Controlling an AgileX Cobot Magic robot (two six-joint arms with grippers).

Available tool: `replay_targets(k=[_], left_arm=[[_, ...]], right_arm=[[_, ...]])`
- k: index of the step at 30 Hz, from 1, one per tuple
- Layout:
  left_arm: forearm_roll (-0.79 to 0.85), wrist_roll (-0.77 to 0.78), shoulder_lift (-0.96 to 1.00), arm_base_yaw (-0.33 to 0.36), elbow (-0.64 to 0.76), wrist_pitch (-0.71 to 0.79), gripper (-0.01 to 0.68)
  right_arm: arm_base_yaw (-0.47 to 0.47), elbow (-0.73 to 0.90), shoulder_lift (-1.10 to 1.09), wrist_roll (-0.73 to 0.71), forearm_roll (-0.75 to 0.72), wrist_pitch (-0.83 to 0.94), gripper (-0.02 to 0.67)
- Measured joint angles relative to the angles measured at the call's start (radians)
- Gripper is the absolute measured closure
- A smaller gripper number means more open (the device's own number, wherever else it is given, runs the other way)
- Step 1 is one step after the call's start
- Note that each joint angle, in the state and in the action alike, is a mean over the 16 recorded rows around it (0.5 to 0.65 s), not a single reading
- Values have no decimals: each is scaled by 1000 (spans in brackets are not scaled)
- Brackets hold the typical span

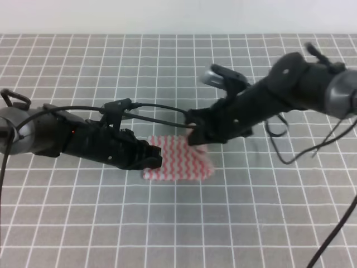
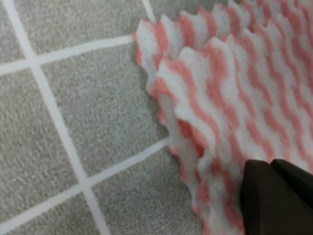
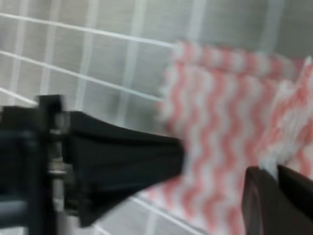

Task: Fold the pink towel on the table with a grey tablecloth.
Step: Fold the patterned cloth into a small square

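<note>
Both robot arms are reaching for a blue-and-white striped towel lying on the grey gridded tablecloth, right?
Not quite: the towel is pink-and-white, not blue-and-white, as the exterior high view shows. Otherwise yes: the left gripper and right gripper are both at it, on the grey gridded tablecloth.

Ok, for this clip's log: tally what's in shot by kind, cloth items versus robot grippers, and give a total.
Pink-and-white zigzag-striped towel: 1
Grey tablecloth with white grid lines: 1
Black robot grippers: 2, left, right
Total: 4
</note>
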Motion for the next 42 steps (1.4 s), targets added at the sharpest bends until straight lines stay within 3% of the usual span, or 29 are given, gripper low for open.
replay_targets(k=[13, 31, 42], left_arm=[[-3, 3, -1, 4, -8, 6, 674], [-3, 6, -22, 84, -10, 51, 674], [-6, 13, -20, 88, -10, 48, 674]], right_arm=[[70, -78, 72, 0, 19, -20, 660], [81, -84, 91, -20, 65, -37, 661], [86, -84, 91, -20, 94, -43, 661]])
